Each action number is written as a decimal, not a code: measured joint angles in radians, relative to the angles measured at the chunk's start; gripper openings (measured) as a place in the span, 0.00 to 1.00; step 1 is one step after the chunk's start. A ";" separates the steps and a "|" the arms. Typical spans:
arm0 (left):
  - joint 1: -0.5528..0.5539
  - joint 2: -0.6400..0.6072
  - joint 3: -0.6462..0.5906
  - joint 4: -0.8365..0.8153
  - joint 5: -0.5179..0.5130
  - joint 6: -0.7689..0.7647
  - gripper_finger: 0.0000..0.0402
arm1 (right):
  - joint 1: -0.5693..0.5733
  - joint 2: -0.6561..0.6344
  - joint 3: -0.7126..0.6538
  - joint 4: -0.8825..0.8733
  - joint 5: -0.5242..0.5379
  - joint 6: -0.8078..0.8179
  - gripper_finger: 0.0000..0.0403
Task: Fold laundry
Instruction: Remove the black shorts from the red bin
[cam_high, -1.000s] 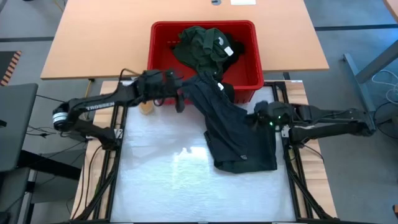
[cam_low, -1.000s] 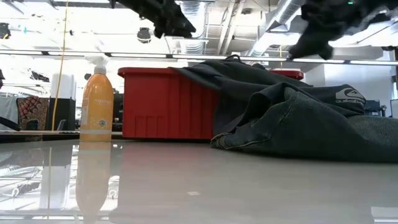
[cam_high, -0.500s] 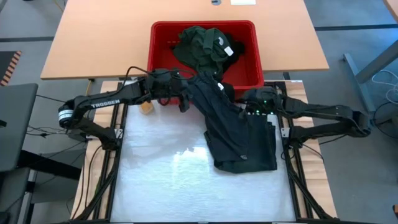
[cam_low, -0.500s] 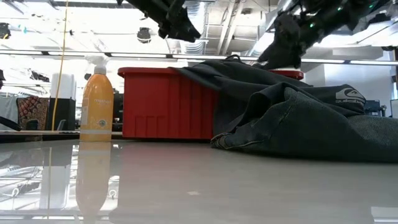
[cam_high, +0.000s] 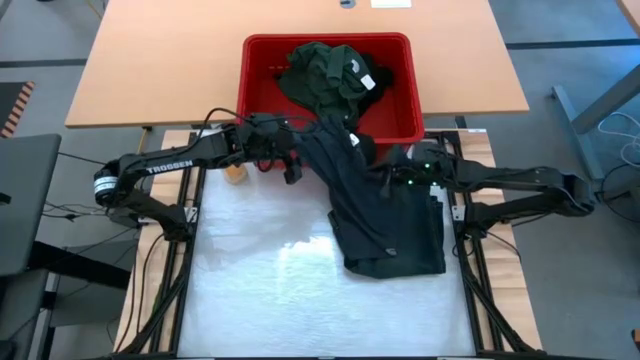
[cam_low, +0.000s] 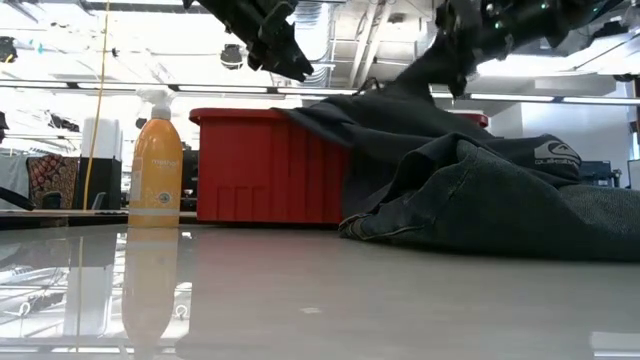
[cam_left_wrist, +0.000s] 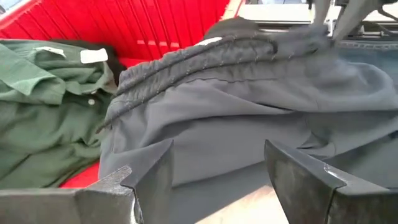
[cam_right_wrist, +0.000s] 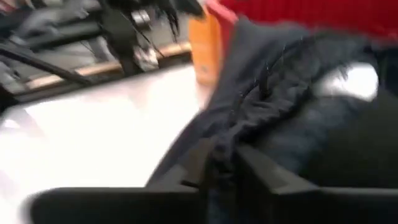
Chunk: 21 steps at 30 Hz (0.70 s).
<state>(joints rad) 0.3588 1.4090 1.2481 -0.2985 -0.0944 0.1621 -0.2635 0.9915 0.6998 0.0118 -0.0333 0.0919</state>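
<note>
A dark grey garment (cam_high: 385, 215) with an elastic waistband (cam_left_wrist: 205, 53) hangs by its far end over the front rim of the red basket (cam_high: 260, 60); the rest lies heaped on the white table top. A green buttoned shirt (cam_high: 325, 72) with a white label (cam_left_wrist: 93, 56) lies inside the basket. My left gripper (cam_high: 291, 167) hovers open at the basket's front rim, just left of the waistband, touching nothing. My right gripper (cam_high: 385, 180) is shut on the dark garment from the right. My right gripper pinches a raised fold of the dark garment (cam_right_wrist: 225, 163) between its two fingers, at the right end of the waistband; how many layers I cannot tell. The fingers come from the table's right, slanting slightly down. The cloth rises in a peak (cam_low: 415, 82) to the fingers, the rest staying on the table and the basket rim.
An orange bottle (cam_low: 156, 170) stands at the basket's front left corner, below the left arm. A wooden table (cam_high: 150, 70) lies behind the basket. The near half of the white table top (cam_high: 260, 290) is bare.
My right gripper has moved toward the table's left, onto the dark garment, and has taken hold of a fold. The cloth there now stands drawn up in a peak, while the rest has kept its place.
</note>
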 joint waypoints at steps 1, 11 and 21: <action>0.000 0.000 0.000 0.000 0.000 0.000 0.59 | 0.005 -0.006 0.000 0.018 -0.020 -0.009 0.09; 0.000 0.000 0.000 -0.107 0.006 0.002 0.59 | 0.159 -0.035 0.064 -0.082 -0.395 0.160 0.05; -0.038 -0.002 -0.064 -0.220 0.117 -0.101 0.59 | 0.521 0.038 0.063 -0.527 -0.477 0.553 0.06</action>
<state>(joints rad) 0.3211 1.4075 1.1843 -0.5181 0.0228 0.0606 0.2579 1.0300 0.7631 -0.5150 -0.5098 0.6447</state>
